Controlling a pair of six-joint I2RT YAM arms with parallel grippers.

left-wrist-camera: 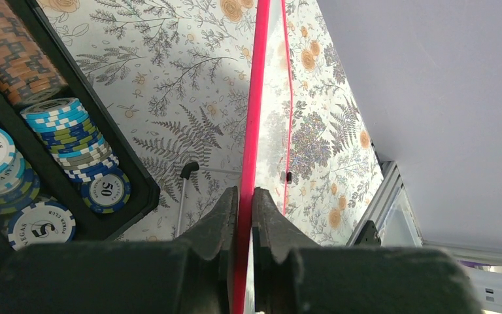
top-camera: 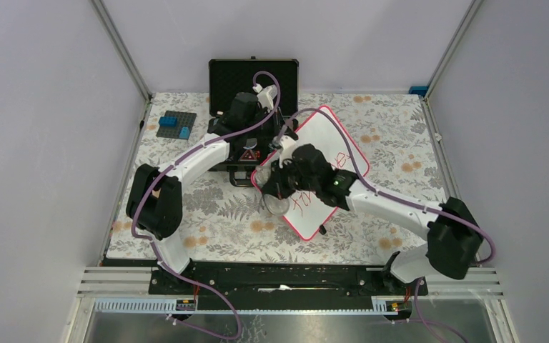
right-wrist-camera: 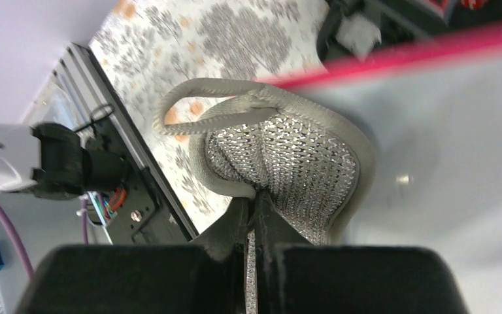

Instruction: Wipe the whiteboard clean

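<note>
The whiteboard (top-camera: pixel 332 146), white with a red-pink rim and red handwriting, lies tilted across the table's middle. My left gripper (top-camera: pixel 280 136) is shut on its far rim (left-wrist-camera: pixel 250 131), which runs edge-on between the fingers in the left wrist view. My right gripper (top-camera: pixel 280 187) is shut on a grey silvery mesh cloth (right-wrist-camera: pixel 287 157) and holds it against the board's near-left part (right-wrist-camera: pixel 444 170). The cloth (top-camera: pixel 274 204) hangs partly over the board's left edge. Red writing (top-camera: pixel 307 201) shows beside the right gripper.
A black case (top-camera: pixel 253 80) with poker chips (left-wrist-camera: pixel 72 131) stands open behind the board, under the left arm. A grey baseplate with blue bricks (top-camera: pixel 176 125) lies at the far left. The floral cloth (top-camera: pixel 207 214) covers the table.
</note>
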